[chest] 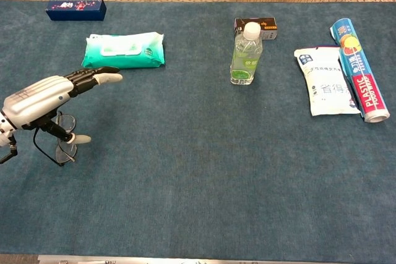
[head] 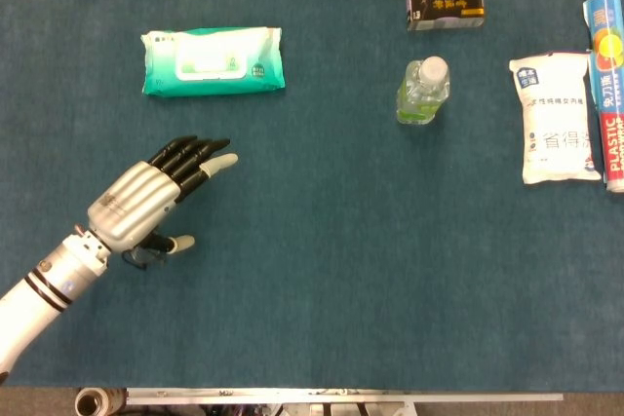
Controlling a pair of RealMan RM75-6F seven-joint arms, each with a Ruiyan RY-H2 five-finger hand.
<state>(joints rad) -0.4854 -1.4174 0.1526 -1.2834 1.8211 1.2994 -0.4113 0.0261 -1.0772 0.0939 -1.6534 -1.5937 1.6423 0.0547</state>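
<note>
The left hand hovers over the blue table with its fingers stretched out straight and close together, the thumb held apart below, gripping nothing. From the head view the hand covers most of what lies beneath it; only a bit of dark frame peeps out by the thumb. The chest view shows it plainly: a pair of glasses lies on the table just under the palm, lenses clear, one temple arm looping to the left. Whether the thumb touches the glasses cannot be told.

Ahead of the fingertips, a little apart, lies a green pack of wet wipes. Farther right stands a clear bottle, upright in the chest view, seen cap-on from the head view. The right hand appears in neither view.
</note>
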